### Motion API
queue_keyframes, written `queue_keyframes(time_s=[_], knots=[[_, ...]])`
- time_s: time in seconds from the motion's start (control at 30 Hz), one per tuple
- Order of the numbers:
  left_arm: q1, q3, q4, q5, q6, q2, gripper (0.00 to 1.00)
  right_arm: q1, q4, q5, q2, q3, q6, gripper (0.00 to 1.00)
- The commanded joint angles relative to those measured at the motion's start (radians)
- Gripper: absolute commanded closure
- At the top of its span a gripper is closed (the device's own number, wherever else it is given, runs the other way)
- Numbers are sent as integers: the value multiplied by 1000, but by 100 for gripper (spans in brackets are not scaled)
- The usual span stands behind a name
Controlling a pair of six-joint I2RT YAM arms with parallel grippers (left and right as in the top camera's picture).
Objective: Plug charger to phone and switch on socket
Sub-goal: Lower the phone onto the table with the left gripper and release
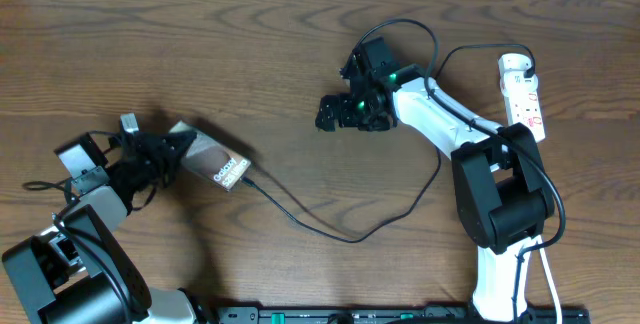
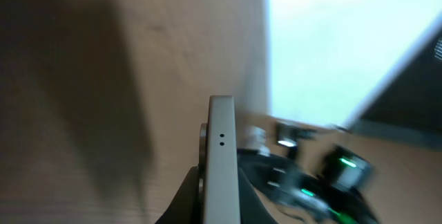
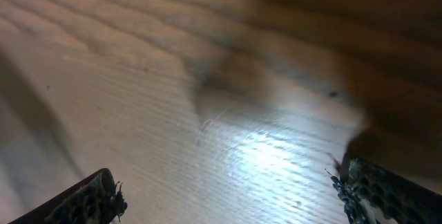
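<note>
A: Overhead: L pincer (image 1: 168, 150) clamped on phone (image 1: 215, 162), tilted off counter (image 1: 300, 44), prob. to steady it; charger (image 1: 330, 226) tip meets its end; socket (image 1: 522, 89) far right.
B: L wrist: phone edge-on btwn jaws; R wrist: R pincer (image 3: 228, 200) spread wide, empty, prob. free for the switch.

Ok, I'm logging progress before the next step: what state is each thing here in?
left gripper: shut on one end of the phone.
right gripper: open, nothing between its jaws.
phone: held at one end by the left gripper.
charger: lying slack, tip at the phone's free end, apparently plugged in.
socket: lying flat; switch position cannot be told.
</note>
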Motion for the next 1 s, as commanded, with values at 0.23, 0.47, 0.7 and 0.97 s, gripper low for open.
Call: queue_keyframes(time_s=[0.23,0.47,0.7,0.97], knots=[[3,10,-205,-381,137,-2,93,-7,-53,85,-31,97,16,1],[3,10,-278,-428,129,-2,93,-6,-61,74,-31,97,21,1],[3,10,-347,-439,72,-2,93,-6,-62,74,-31,97,21,1],[3,10,-403,-438,31,-2,93,-6,-64,74,-31,97,21,1]])
